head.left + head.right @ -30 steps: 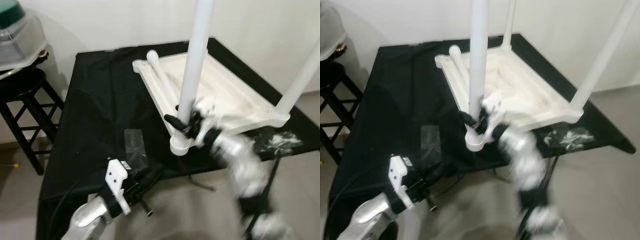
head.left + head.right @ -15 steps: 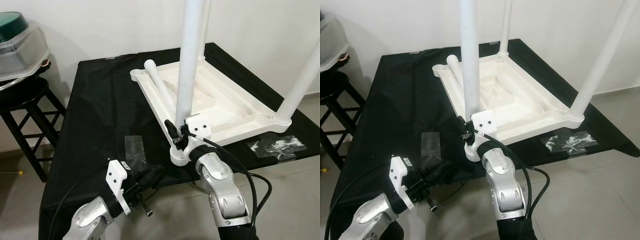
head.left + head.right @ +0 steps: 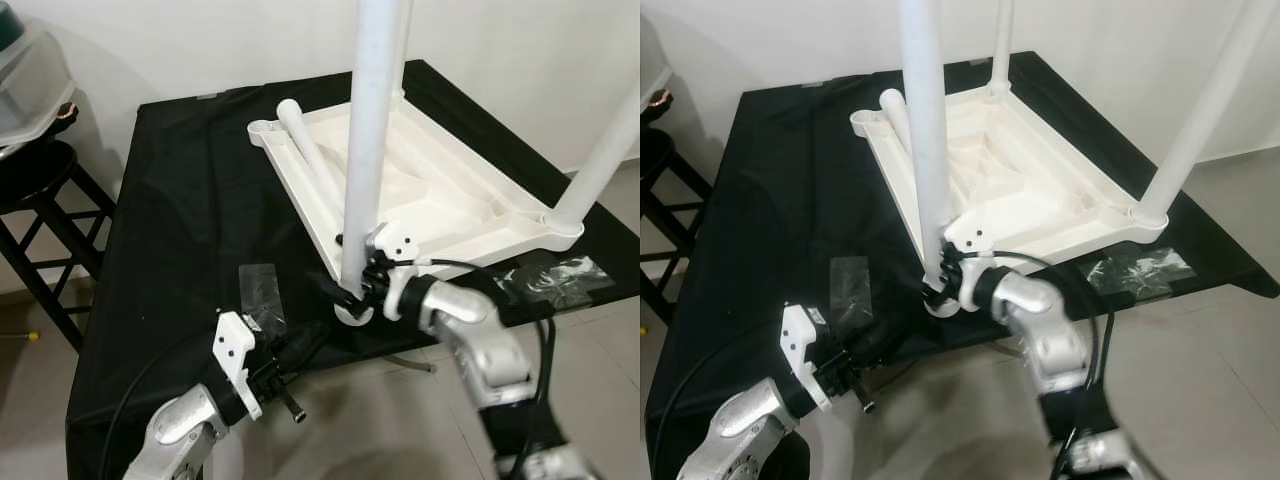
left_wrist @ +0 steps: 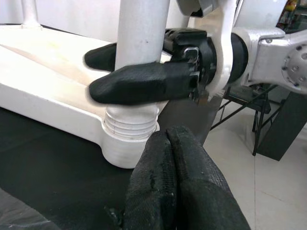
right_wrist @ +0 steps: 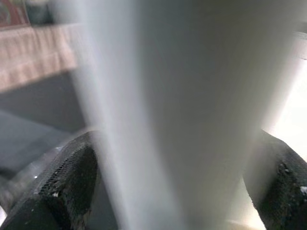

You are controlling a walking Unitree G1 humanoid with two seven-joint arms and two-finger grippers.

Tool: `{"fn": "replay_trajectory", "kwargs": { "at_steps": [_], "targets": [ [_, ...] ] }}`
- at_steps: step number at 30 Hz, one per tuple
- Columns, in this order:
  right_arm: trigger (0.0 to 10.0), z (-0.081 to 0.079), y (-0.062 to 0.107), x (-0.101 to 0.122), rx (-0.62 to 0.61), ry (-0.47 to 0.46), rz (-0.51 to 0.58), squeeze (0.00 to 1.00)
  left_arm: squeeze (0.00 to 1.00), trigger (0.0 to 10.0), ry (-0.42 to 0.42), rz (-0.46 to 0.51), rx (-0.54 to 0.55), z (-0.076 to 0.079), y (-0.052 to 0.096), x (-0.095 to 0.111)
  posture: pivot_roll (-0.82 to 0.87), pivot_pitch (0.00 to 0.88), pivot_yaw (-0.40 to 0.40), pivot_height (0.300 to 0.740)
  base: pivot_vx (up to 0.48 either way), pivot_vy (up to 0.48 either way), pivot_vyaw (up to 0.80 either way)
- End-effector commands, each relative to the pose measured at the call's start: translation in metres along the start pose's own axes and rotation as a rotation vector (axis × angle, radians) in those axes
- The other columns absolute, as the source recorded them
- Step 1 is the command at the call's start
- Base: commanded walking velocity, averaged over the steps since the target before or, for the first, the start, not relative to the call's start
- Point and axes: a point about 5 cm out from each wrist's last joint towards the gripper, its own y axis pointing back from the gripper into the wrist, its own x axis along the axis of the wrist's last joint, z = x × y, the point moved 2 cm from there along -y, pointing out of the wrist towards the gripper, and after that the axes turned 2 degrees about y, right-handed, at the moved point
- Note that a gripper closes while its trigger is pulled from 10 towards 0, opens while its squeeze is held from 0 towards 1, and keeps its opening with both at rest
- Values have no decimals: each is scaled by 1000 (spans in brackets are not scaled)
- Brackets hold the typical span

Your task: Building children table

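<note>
- At the bottom left of the head view, my left gripper (image 3: 292,400) is hovering by the near edge of the black-draped table (image 3: 170,230), its two black fingers (image 4: 177,191) pressed together on nothing.
- Just beyond it, at lower centre, my right gripper (image 3: 352,285) is open around the near leg (image 3: 366,150) low down, one finger on each side, right above the ribbed collar where it is entering its corner socket (image 4: 128,143).
- That leg is a smooth white tube standing upright. I judge it light and stiff but slippery, so a low grip near the socket would give the best control for twisting or pressing it home.
- The tabletop (image 3: 440,190) is lying upside down on the cloth in mid-frame, a white moulded panel with ribs and a raised rim. It looks rigid and likely light enough to shift if I push sideways.
- Farther off, a loose leg (image 3: 310,150) is lying along the panel's left rim, another leg (image 3: 600,160) is standing in the right corner, and a further leg (image 3: 1000,45) is rising at the back.
- At upper left, a dark stool (image 3: 40,230) is standing beside the table.
</note>
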Motion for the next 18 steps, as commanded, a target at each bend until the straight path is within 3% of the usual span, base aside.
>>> {"fn": "replay_trajectory", "kwargs": {
  "at_steps": [1,12,18],
  "targets": [
    [10000,-6,-5,-2,58,-18,16,0,0,10000,3,-17,5,1,3,-4,-28,143,32,740,0,0,0],
    [10000,19,-10,9,151,-59,48,0,0,10000,5,-15,10,2,4,-4,-8,152,28,740,0,0,0],
    [10000,17,-12,10,241,-63,61,0,0,10000,4,-19,9,1,5,-3,9,154,37,740,0,0,0]
  ]
}}
